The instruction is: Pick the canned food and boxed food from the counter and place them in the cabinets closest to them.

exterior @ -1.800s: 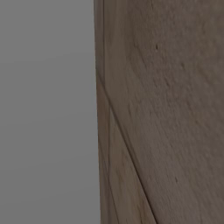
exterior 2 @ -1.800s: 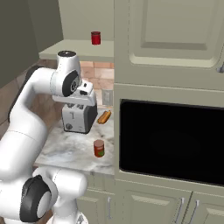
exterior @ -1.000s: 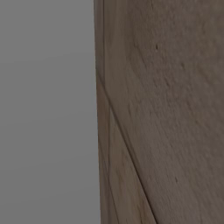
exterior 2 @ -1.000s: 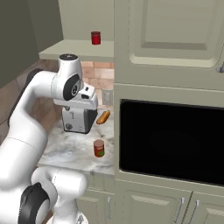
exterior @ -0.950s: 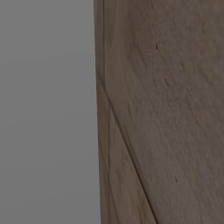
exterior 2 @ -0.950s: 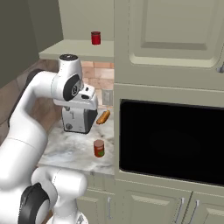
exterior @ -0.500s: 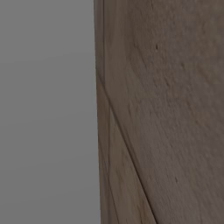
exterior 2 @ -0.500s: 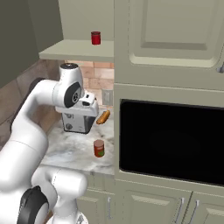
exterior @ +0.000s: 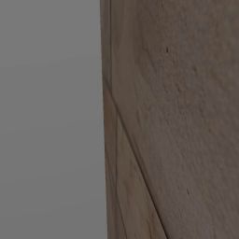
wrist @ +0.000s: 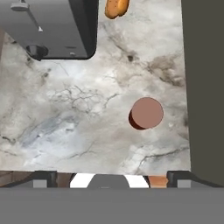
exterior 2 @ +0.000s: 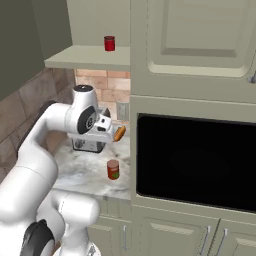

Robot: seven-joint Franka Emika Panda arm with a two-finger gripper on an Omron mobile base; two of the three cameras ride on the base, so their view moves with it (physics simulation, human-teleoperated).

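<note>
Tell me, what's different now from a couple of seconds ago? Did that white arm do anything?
The arm's wrist has come down and forward, from level with the toaster toward the counter, so the hand camera now looks straight down on the can. Nothing was picked up or let go. The can, the toaster, the orange food behind it and the red can on the open shelf have not moved.

The marbled grey-white bench [exterior 2: 85, 172] is carrying a can [exterior 2: 113, 169] standing upright near its front edge, a dark grey toaster [exterior 2: 88, 144] sitting farther back by the brick wall, and an orange bread-like item [wrist: 116, 7] lying just beside the toaster. Above, a pale open shelf [exterior 2: 80, 58] is holding a small red can [exterior 2: 109, 43] standing upright.
</note>
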